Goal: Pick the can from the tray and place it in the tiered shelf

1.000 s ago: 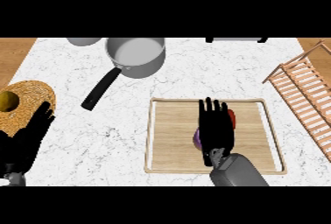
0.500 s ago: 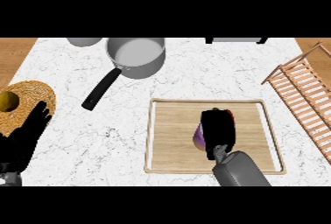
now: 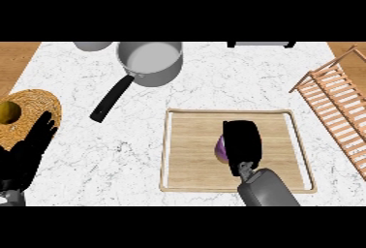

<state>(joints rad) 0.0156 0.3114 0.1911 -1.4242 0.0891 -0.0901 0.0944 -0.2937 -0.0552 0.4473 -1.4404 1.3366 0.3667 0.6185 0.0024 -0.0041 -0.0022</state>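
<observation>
A purple can (image 3: 221, 148) lies on the wooden tray (image 3: 190, 145) in the middle of the counter. My right hand (image 3: 243, 141) covers most of the can, its fingers curled down over it, so only the can's left side shows. The wooden tiered shelf (image 3: 336, 104) stands at the right edge of the view, apart from the tray. My left hand (image 3: 28, 155) rests open at the lower left, fingers up, next to a woven mat.
A grey saucepan (image 3: 150, 60) with a long black handle (image 3: 111, 99) stands behind the tray to the left. A woven mat (image 3: 32, 109) at the left edge carries a yellowish fruit (image 3: 7, 111). A grey bowl's rim (image 3: 93, 46) shows at the top.
My right hand's fingers, straight over the tray a second ago, have curled down round the can. The left hand has stayed in place.
</observation>
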